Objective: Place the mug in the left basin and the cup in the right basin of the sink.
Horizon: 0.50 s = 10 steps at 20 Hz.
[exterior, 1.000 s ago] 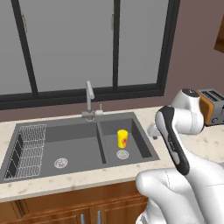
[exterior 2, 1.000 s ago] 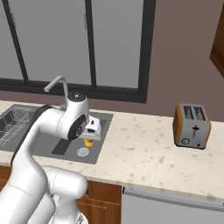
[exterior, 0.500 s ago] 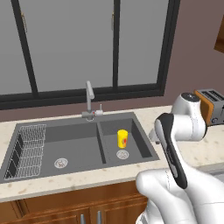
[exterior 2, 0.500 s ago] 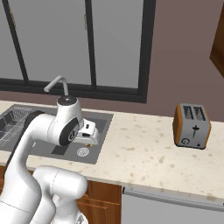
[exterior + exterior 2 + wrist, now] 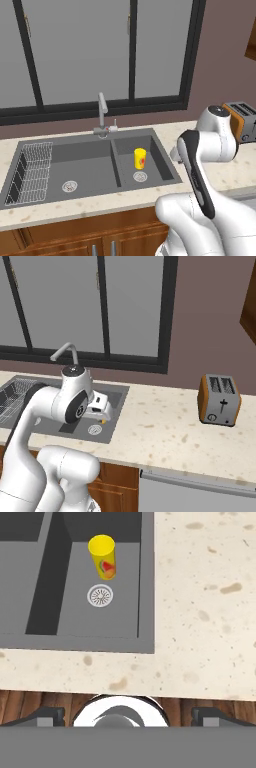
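The yellow cup [image 5: 140, 158] with its reddish mark stands upright in the narrower right basin [image 5: 156, 165] of the sink, just behind the round drain [image 5: 100, 595]. The cup [image 5: 103, 557] sits far ahead of the hand, up and to the left. My gripper [image 5: 127, 717] is open and empty, with its dark fingertips [image 5: 50, 716] wide apart. It hovers over the counter's front edge, to the right of the sink. The white hand [image 5: 101, 407] covers most of the cup from the right. The wider left basin [image 5: 85, 170] holds a wire rack [image 5: 32, 172]. The mug is out of view.
A slim silver faucet [image 5: 102, 112] rises behind the divider between the basins. A toaster [image 5: 219, 400] stands on the speckled beige counter [image 5: 165, 426] to the right. My own folded arm [image 5: 200, 165] fills the space right of the sink. Wooden cabinet fronts [image 5: 45, 699] lie below the counter edge.
The arm has folded back a little towards the base, with the hand staying by the sink's right edge. The cup has not moved and the jaws stay wide.
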Tool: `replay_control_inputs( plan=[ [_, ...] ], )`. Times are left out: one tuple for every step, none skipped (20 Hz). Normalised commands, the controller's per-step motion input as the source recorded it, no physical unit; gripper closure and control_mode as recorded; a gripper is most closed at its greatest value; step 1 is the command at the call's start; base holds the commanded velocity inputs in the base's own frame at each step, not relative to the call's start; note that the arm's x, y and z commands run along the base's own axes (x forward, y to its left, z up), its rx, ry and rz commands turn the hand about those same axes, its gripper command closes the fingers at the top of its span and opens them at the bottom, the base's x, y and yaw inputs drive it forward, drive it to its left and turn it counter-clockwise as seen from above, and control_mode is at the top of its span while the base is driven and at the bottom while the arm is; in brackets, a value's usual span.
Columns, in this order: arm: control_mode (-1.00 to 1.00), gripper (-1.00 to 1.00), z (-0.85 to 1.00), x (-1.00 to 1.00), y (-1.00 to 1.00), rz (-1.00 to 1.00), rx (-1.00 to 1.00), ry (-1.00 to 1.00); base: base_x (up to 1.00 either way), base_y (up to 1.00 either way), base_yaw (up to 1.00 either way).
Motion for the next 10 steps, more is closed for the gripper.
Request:
replay_control_inputs(
  plan=[
    [-1.00, -1.00, 0.14, 0.00, 0.00, 0.00, 0.00, 0.00, 0.00, 0.00, 0.00],
    [-1.00, -1.00, 0.12, 0.00, 0.00, 0.00, 0.00, 0.00, 0.00, 0.00, 0.00],
    [-1.00, -1.00, 0.13, -0.01, 0.00, 0.00, 0.00, 0.00, 0.00, 0.00, 0.00],
    [1.00, -1.00, 0.00, 0.00, 0.00, 0.00, 0.00, 0.00, -0.10, 0.00, 0.00],
    [1.00, -1.00, 0.00, 0.00, 0.00, 0.00, 0.00, 0.00, -0.15, 0.00, 0.00],
    [1.00, -1.00, 0.00, 0.00, 0.00, 0.00, 0.00, 0.00, -0.19, 0.00, 0.00],
    [1.00, -1.00, 0.00, 0.00, 0.00, 0.00, 0.00, 0.00, -0.23, 0.00, 0.00],
    [1.00, -1.00, 0.00, 0.00, 0.00, 0.00, 0.00, 0.00, -0.26, 0.00, 0.00],
    [1.00, -1.00, 0.00, 0.00, 0.00, 0.00, 0.00, 0.00, -0.31, 0.00, 0.00],
    [1.00, -1.00, 0.00, 0.00, 0.00, 0.00, 0.00, 0.00, -0.33, 0.00, 0.00]
  ],
)
